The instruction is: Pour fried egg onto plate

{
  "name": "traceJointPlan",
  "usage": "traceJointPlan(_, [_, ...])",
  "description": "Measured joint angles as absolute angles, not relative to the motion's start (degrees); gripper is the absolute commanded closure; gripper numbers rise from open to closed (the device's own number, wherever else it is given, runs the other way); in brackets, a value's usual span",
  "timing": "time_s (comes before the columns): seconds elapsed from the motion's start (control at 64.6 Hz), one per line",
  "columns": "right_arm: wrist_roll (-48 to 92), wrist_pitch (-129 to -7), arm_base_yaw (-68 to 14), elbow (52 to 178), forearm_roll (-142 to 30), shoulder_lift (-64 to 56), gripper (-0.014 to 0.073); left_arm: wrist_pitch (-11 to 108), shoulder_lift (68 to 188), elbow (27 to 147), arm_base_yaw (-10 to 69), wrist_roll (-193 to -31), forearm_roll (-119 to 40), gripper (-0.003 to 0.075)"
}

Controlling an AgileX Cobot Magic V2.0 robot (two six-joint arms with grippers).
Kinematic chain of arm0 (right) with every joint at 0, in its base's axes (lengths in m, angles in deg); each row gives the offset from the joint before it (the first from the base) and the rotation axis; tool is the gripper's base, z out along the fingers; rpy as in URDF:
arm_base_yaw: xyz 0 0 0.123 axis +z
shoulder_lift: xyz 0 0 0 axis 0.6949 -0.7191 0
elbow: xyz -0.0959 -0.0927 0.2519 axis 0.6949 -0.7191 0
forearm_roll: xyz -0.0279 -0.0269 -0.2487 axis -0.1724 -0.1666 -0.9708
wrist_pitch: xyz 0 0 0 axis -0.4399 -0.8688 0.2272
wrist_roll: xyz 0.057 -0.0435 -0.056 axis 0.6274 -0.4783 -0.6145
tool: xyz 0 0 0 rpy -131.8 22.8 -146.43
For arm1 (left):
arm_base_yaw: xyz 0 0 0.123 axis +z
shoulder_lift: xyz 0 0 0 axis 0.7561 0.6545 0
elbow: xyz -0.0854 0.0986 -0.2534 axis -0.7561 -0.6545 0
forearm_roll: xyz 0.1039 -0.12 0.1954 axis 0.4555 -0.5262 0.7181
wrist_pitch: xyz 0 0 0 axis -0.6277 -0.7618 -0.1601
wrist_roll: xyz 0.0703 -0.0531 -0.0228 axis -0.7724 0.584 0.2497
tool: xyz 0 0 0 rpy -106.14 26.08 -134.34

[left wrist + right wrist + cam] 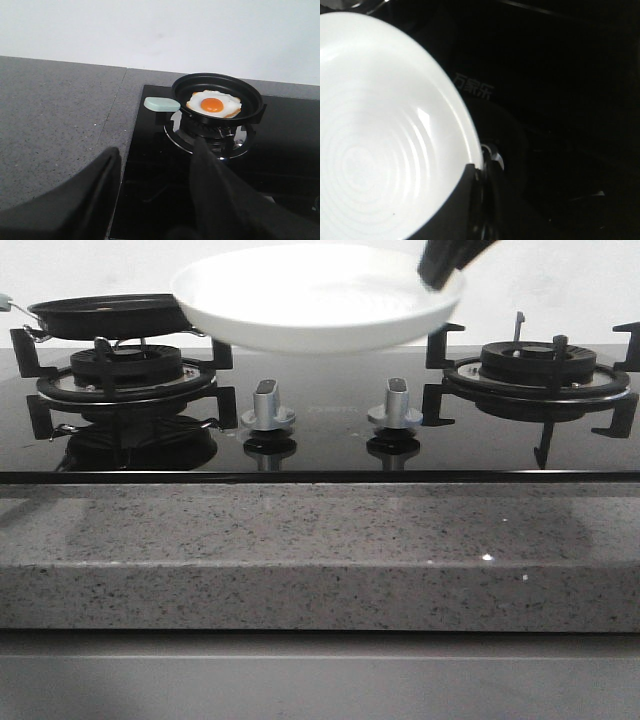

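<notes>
The fried egg (pixel 214 104), white with browned edges and an orange yolk, lies flat in a black frying pan (pixel 250 97) on the left burner; from the front only the pan's side (pixel 110 315) shows. The pan's pale green handle (pixel 161 104) points toward my left gripper (pixel 156 150), which is open and empty, well short of it over the hob's left edge. The white plate (pixel 310 295) hangs tilted above the hob's middle, close to the pan's right rim. My right gripper (pixel 440 265) is shut on the plate's right rim (pixel 470 145).
Two silver knobs (pixel 268 405) (pixel 395 403) stand at the front of the black glass hob. The right burner (pixel 540 365) carries an empty black grate. A speckled grey stone counter (pixel 320 540) runs along the front and to the hob's left (pixel 50 110).
</notes>
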State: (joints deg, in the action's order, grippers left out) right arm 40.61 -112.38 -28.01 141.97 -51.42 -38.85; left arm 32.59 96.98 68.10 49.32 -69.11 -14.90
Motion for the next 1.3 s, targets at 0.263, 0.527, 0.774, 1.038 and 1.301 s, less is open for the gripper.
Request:
traceJointPlan(0.263, [40.5, -107.5, -28.0, 133.1, -51.4, -37.9, 0.0662, 32.6, 97.0, 68.1, 49.3, -69.1, -14.9, 0.0398])
traceJointPlan(0.527, [40.5, -106.6, -28.0, 132.8, -51.4, -37.9, 0.0662, 32.6, 97.0, 68.1, 49.3, -69.1, -14.9, 0.0398])
traceJointPlan(0.774, [40.4, -106.5, -28.0, 132.8, -51.4, -37.9, 0.0662, 32.6, 97.0, 68.1, 49.3, -69.1, -14.9, 0.0398])
traceJointPlan(1.038, [40.4, -106.5, -28.0, 132.7, -51.4, -37.9, 0.0662, 32.6, 97.0, 68.1, 49.3, -69.1, -14.9, 0.0398])
traceJointPlan(1.301, [40.4, -106.5, -28.0, 132.7, -51.4, -37.9, 0.0662, 32.6, 97.0, 68.1, 49.3, -69.1, -16.7, 0.0339])
